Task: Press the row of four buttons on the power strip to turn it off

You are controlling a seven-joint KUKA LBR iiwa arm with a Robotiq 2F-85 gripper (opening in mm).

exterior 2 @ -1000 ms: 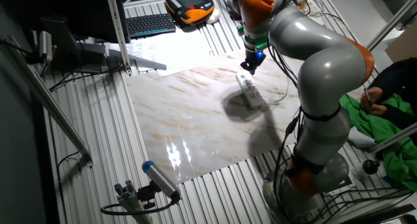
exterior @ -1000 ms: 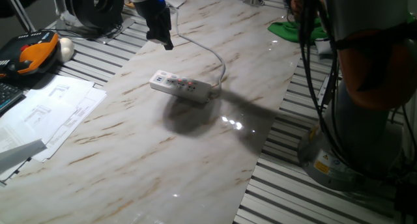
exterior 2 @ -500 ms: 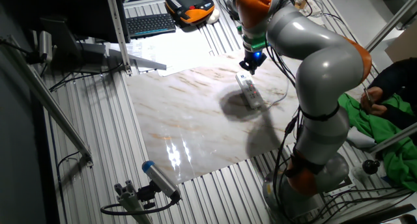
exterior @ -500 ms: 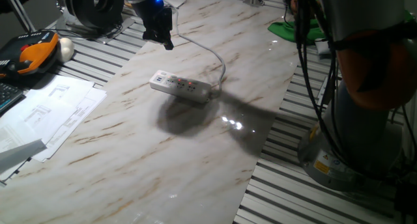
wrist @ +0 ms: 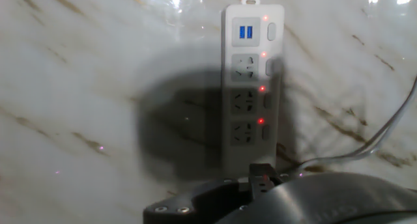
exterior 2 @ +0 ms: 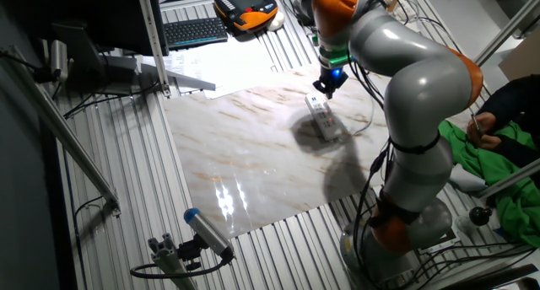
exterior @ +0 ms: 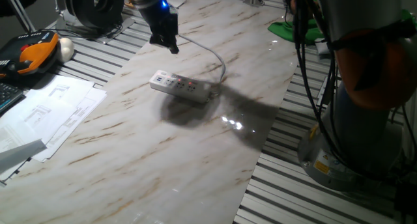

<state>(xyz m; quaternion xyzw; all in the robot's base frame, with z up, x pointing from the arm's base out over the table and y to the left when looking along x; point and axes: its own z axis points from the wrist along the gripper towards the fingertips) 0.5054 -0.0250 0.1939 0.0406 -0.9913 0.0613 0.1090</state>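
Note:
The white power strip [exterior: 182,86] lies flat on the marble table [exterior: 130,152], its grey cable [exterior: 207,53] curving off toward the back. In the hand view the power strip [wrist: 253,87] runs lengthwise, with the four buttons [wrist: 268,100] in a row along its right edge, a red light glowing beside each. My gripper [exterior: 169,43] hangs in the air behind the strip's left end, not touching it. The other fixed view shows the gripper [exterior 2: 321,88] just above the strip [exterior 2: 324,120]. Only a dark fingertip [wrist: 262,179] shows at the bottom, over the strip's cable end; no gap is visible.
Papers [exterior: 55,110] and an orange teach pendant [exterior: 29,51] lie left of the table. A green cloth [exterior: 296,30] sits at the back right. The arm's base [exterior: 352,126] stands right of the table, and a keyboard [exterior 2: 194,30] sits beyond the far side.
The gripper has shifted slightly to the right and a touch lower above the strip; its shadow on the table moved right with it. The strip has not moved.

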